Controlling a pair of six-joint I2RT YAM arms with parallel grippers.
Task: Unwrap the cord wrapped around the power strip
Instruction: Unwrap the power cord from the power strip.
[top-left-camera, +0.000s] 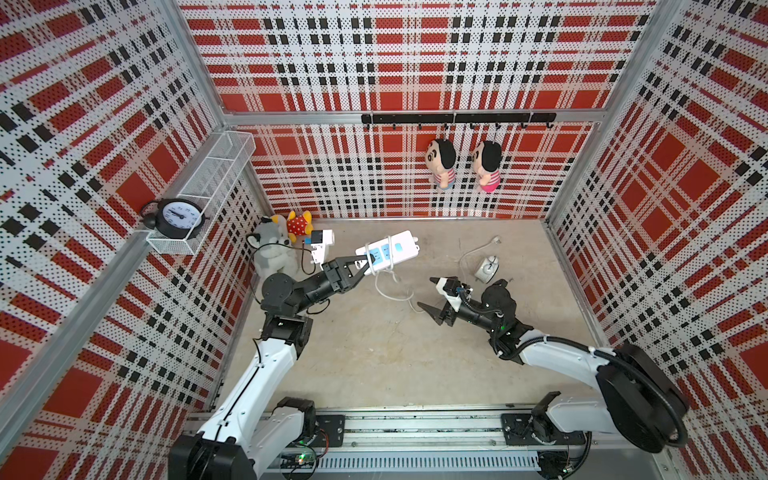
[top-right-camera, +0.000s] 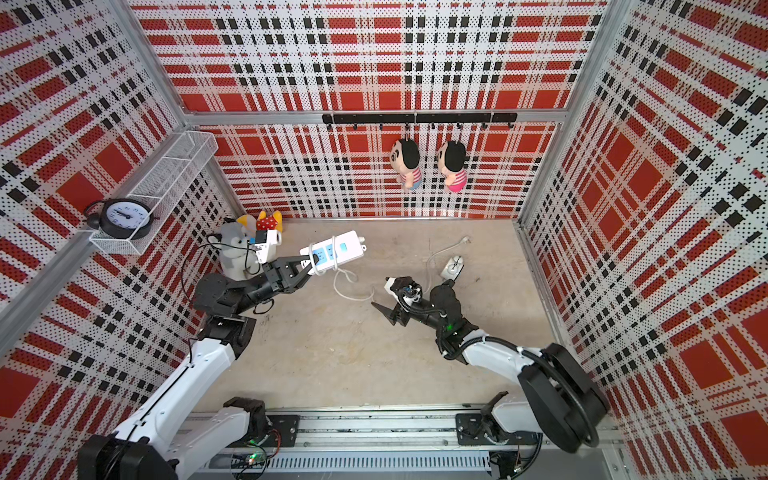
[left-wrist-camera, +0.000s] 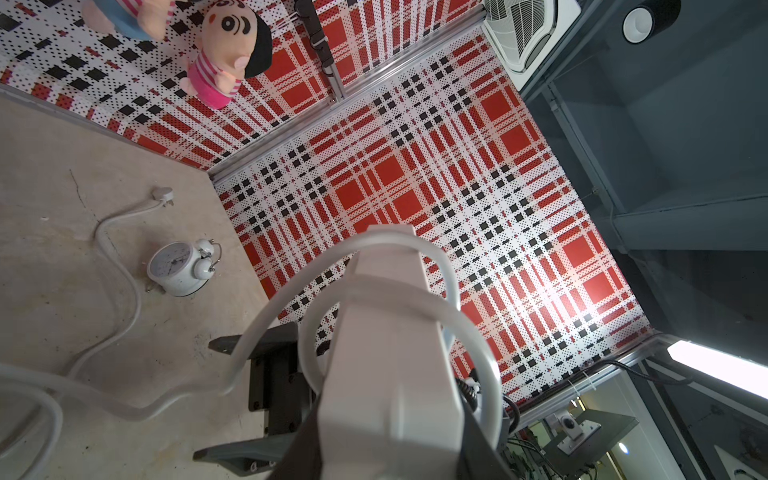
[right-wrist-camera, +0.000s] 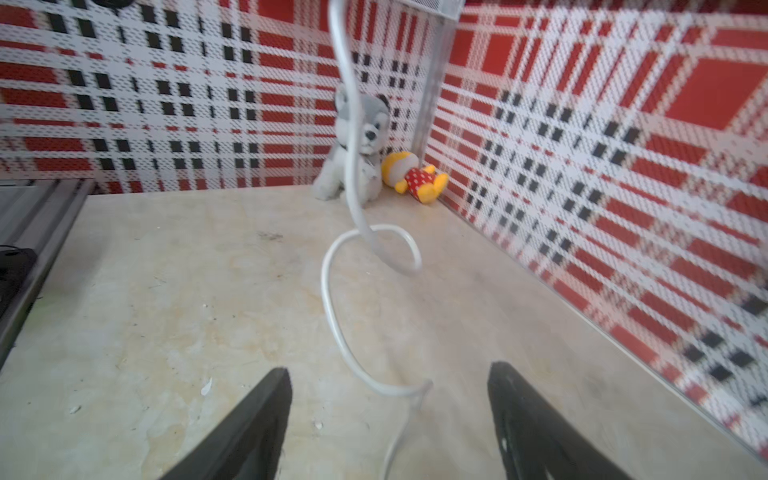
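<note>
The power strip (top-left-camera: 395, 248) (top-right-camera: 343, 248) is white with blue socket panels and is held off the table by one end, with my left gripper (top-left-camera: 368, 264) (top-right-camera: 312, 263) shut on it. In the left wrist view the strip (left-wrist-camera: 386, 332) fills the space between the jaws. The white cord (top-left-camera: 390, 294) (left-wrist-camera: 120, 266) loops twice round the strip near the gripper. It then drops to the table and runs to its plug (top-left-camera: 495, 240) (left-wrist-camera: 163, 193). My right gripper (top-left-camera: 426, 293) (right-wrist-camera: 390, 368) is mostly open but closing, well above the table, with a slack cord (right-wrist-camera: 332, 299) bend lying on the table below and ahead of it, untouched.
A white alarm clock (top-left-camera: 486, 268) (left-wrist-camera: 178, 266) stands beside the cord near the right wall. Plush toys (top-left-camera: 274, 251) sit in the back left corner. A black clock (top-left-camera: 178, 216) rests in a wire shelf on the left wall. Two dolls (top-left-camera: 442, 162) hang on the back wall.
</note>
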